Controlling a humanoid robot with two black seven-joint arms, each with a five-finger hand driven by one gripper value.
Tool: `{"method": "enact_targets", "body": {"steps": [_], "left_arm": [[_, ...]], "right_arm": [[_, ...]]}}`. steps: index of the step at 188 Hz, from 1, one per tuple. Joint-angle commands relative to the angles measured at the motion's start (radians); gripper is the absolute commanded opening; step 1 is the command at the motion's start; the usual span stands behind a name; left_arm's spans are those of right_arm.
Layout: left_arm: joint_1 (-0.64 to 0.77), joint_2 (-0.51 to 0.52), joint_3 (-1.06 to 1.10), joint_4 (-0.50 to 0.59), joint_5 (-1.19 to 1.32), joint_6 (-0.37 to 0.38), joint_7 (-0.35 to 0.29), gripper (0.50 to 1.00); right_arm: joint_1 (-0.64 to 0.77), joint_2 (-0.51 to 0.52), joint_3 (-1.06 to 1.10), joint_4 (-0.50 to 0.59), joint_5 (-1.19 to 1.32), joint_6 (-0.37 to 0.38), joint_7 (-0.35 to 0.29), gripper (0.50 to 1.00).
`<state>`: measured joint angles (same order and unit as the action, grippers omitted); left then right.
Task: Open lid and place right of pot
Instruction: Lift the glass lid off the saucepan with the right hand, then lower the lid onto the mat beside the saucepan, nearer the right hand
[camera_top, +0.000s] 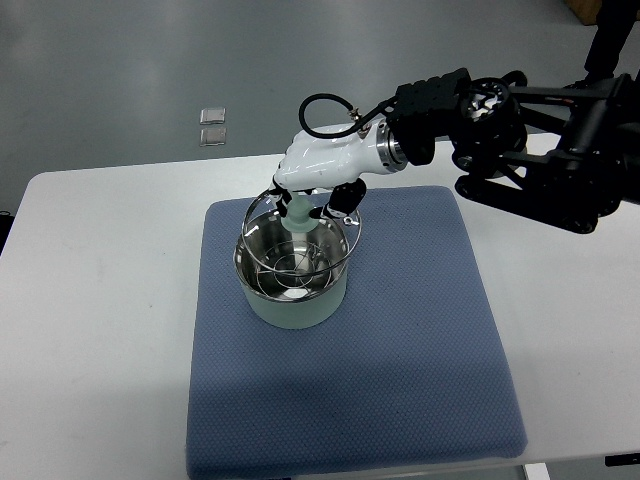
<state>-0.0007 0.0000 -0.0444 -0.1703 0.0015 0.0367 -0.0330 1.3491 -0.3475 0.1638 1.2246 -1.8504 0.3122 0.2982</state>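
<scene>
Surroundings are sparse: a white table (100, 300) carries one blue textured mat (400, 350), and beyond the table's far edge, on the grey floor, lie two small pale square tiles (212, 125), one just behind the other. Nothing else stands on the mat near the pot, so the cloth to the pot's right lies bare, with only the robot's own black forearm (540, 150) crossing above the mat's far right corner. One pot (292, 285) sits on the left half of the mat, toward its far edge; it is a short round vessel with a pale green outer wall and a shiny steel inside. One glass lid (300, 235) with a thin metal rim covers the pot's mouth, seemingly tilted, its far edge raised toward the hand, though whether its near edge touches the pot's rim cannot be told. The lid is see-through, so the steel interior shows plainly beneath it, and a pale green knob (298, 217) stands up from its middle. The right hand (315, 185), white-shelled with dark fingertips, reaches in from the right edge and hangs over the pot's far side, its fingers curled down and pinching that knob from both sides. A black cable loops over the wrist. Only this one arm shows in the view.
</scene>
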Motion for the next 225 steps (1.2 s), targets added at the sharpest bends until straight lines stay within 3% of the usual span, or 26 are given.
{"method": "enact_targets", "body": {"steps": [1,108,184,225], "left_arm": [[-0.001,0.0,0.0,0.0,0.0,0.0,0.001,1.0],[0.001,0.0,0.0,0.0,0.0,0.0,0.001,1.0],[-0.001,0.0,0.0,0.0,0.0,0.0,0.001,1.0],[-0.001,0.0,0.0,0.0,0.0,0.0,-0.001,1.0]], "right_arm": [[0.008,-0.021,0.0,0.007,0.002,-0.001,0.001,0.5],[-0.019,-0.335,0.017,0.116,0.022,-0.021,0.012,0.5],[-0.232,-0.33,0.016,0.092,0.01,-0.079,0.006,0.5],[-0.289,-0.261,0.01,0.03,0.005,-0.137,0.002,0.5]]}}
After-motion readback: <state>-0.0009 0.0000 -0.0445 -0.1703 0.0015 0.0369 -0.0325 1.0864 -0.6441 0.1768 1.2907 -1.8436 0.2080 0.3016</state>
